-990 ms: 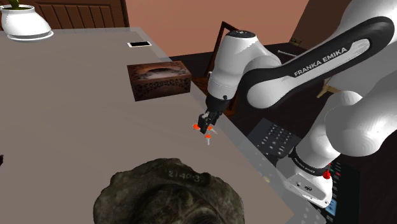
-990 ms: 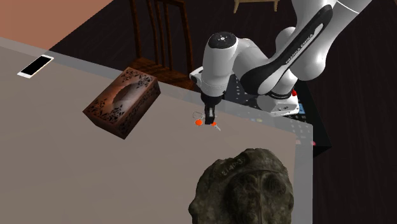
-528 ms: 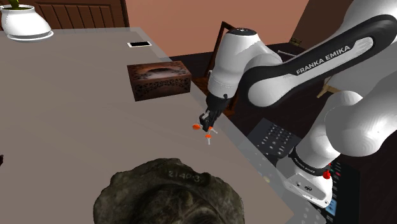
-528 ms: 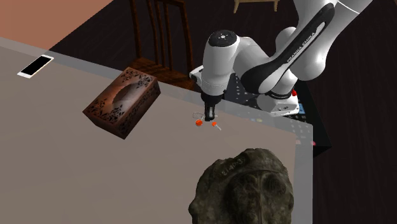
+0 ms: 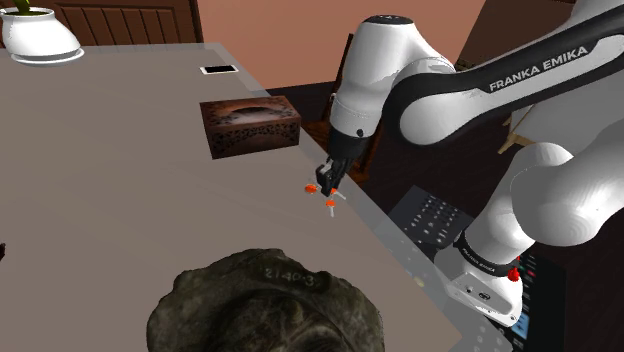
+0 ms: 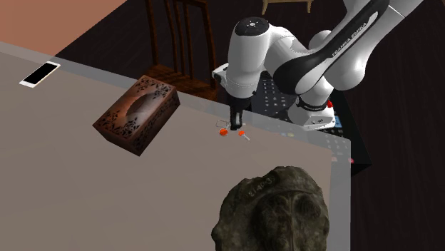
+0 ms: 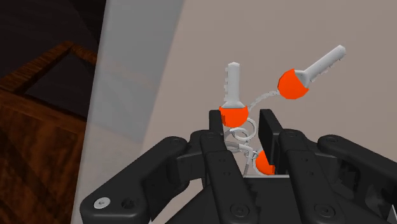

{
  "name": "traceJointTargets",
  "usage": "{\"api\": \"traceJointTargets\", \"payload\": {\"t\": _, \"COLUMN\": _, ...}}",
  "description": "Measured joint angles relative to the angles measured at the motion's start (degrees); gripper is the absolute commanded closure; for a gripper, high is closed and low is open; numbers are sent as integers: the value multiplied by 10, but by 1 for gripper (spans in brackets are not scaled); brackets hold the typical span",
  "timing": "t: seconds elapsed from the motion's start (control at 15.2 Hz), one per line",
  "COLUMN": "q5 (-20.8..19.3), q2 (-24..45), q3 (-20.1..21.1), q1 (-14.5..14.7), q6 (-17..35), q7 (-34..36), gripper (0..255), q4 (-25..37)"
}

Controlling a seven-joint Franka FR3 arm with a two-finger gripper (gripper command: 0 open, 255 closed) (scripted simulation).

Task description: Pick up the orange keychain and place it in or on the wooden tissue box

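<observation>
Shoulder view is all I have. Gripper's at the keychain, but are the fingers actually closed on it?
Observer: Yes. In the wrist view the gripper is shut on the keychain, with the wire ring clasped between the fingers.
Operator: How many keys on it? I just see orange dots.
Observer: The wrist view shows three orange heads. Two grey keys stick out past the fingertips, one straight ahead and one angled off to the side. The third orange head sits further back between the fingers.
</observation>
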Motion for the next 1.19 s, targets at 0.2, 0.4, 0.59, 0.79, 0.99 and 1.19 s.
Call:
{"api": "traceJointTargets", "payload": {"t": 0.2, "q5": -1, "q2": -16, "q3": -5, "q1": 1, "q6": -29, "q7": -1, "gripper": 255, "q4": 13}}
{"api": "traceJointTargets", "payload": {"t": 0.4, "q5": -1, "q2": -30, "q3": -8, "q1": 2, "q6": -57, "q7": 1, "gripper": 255, "q4": 28}}
{"api": "traceJointTargets", "payload": {"t": 0.59, "q5": -3, "q2": -41, "q3": -13, "q1": 1, "q6": -83, "q7": -1, "gripper": 255, "q4": 42}}
{"api": "traceJointTargets", "payload": {"t": 0.79, "q5": -5, "q2": -50, "q3": -16, "q1": 1, "q6": -110, "q7": 0, "gripper": 255, "q4": 60}}
{"api": "traceJointTargets", "payload": {"t": 0.99, "q5": -8, "q2": -58, "q3": -21, "q1": 0, "q6": -136, "q7": 0, "gripper": 255, "q4": 78}}
{"api": "traceJointTargets", "payload": {"t": 1.19, "q5": -10, "q2": -64, "q3": -24, "q1": -1, "q6": -160, "q7": 0, "gripper": 255, "q4": 96}}
